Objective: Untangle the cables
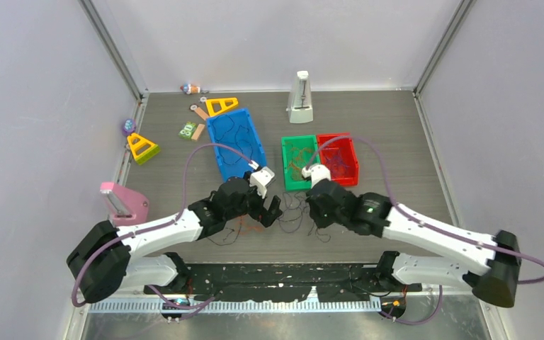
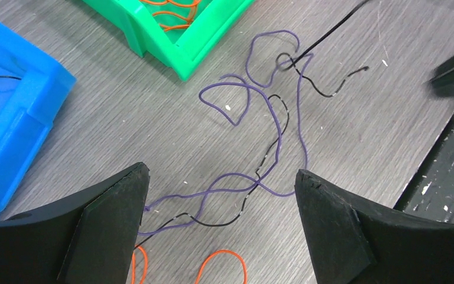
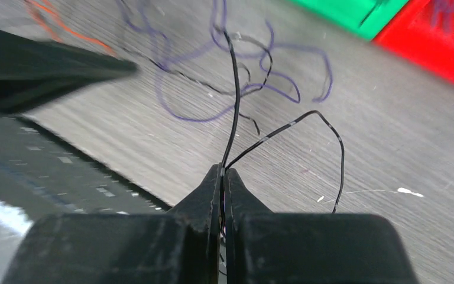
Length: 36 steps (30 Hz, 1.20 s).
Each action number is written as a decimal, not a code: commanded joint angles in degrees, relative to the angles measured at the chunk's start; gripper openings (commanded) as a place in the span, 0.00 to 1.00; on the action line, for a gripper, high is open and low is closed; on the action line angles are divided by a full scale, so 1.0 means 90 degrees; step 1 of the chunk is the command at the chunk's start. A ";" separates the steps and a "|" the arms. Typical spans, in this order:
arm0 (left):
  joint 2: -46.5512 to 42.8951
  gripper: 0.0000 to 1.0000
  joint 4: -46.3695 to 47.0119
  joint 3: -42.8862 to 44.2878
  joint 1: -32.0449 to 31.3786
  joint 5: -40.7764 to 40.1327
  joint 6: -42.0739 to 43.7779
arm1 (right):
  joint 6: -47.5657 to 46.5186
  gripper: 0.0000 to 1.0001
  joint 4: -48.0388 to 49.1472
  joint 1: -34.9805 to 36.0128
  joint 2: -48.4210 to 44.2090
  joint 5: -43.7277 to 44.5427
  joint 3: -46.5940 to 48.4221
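Your right end effector [image 3: 223, 171] is clamped shut on a black cable [image 3: 235, 94], which runs straight up from its tips into the tangle. Your left end effector [image 2: 221, 173] hangs wide open over the purple, black and orange cables [image 2: 301, 118] lying intertwined on the counter [image 2: 124, 130], near the green bin [image 2: 184, 59].
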 commanded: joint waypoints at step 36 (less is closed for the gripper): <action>0.1204 0.64 0.2140 0.0540 -0.0016 0.2432 -0.0742 | -0.0573 0.05 -0.0976 -0.0040 -0.0736 -0.0610 0.3427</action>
